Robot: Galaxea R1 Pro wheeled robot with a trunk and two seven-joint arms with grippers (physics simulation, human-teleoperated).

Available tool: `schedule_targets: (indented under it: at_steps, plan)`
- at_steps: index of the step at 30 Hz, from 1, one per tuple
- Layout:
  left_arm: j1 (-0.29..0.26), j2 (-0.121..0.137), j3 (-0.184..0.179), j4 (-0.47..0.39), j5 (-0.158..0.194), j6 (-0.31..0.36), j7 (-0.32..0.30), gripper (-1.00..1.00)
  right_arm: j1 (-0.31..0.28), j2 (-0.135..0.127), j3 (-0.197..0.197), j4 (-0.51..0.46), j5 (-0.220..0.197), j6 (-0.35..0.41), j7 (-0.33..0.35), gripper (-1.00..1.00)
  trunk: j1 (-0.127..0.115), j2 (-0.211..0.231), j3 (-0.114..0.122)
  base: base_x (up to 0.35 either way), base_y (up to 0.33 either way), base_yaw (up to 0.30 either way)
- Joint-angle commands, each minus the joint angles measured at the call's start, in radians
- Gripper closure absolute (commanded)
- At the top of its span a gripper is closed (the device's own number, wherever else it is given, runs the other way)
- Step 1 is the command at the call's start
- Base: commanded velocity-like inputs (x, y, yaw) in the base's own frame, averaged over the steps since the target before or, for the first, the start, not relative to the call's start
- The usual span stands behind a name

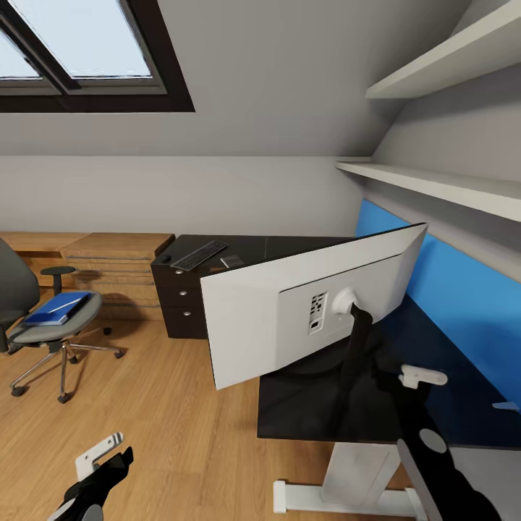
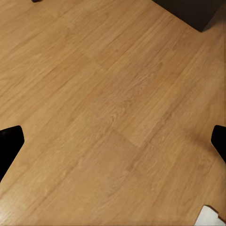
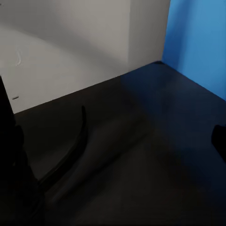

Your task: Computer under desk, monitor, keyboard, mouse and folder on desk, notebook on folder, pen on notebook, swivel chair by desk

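The monitor [image 1: 304,307] stands rear-out on the desk [image 1: 463,376] at centre; turning it calls for a grip on the stem, the ring base kept flat; the folder [image 1: 56,307] waits on the swivel chair [image 1: 43,318] at nine o'clock; right gripper [image 1: 423,376], spread and empty, hovers beside the stem; left gripper [image 1: 101,463] hangs spread above the floor [image 2: 108,108].

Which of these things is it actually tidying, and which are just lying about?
Part of the job:
monitor
desk
keyboard
mouse
folder
pen
swivel chair

Just there:
blue panel
wall shelves
skylight
wood drawer chest
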Motion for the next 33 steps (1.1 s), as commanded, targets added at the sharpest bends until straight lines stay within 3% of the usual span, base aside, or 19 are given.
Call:
schedule_targets:
  at_steps: [1,20,33]
  plan:
    - [0.0,0.0,-0.001,-0.002,0.007,0.003,0.006,-1.0,0.001,0.002,0.002,-0.001,-0.01,-0.001,-0.004,-1.0,0.0,-0.001,-0.001,0.0,0.0,0.0]
    - [0.0,0.002,-0.002,-0.002,0.003,0.003,0.005,-1.0,0.011,0.008,0.003,-0.044,-0.012,0.0,-0.004,-1.0,0.0,-0.001,-0.001,-0.001,0.001,0.0]
    - [0.0,0.003,-0.002,-0.006,0.003,0.002,0.004,-1.0,0.022,0.012,0.006,-0.046,-0.012,-0.001,-0.003,-1.0,0.0,-0.001,-0.001,-0.142,0.125,0.0]
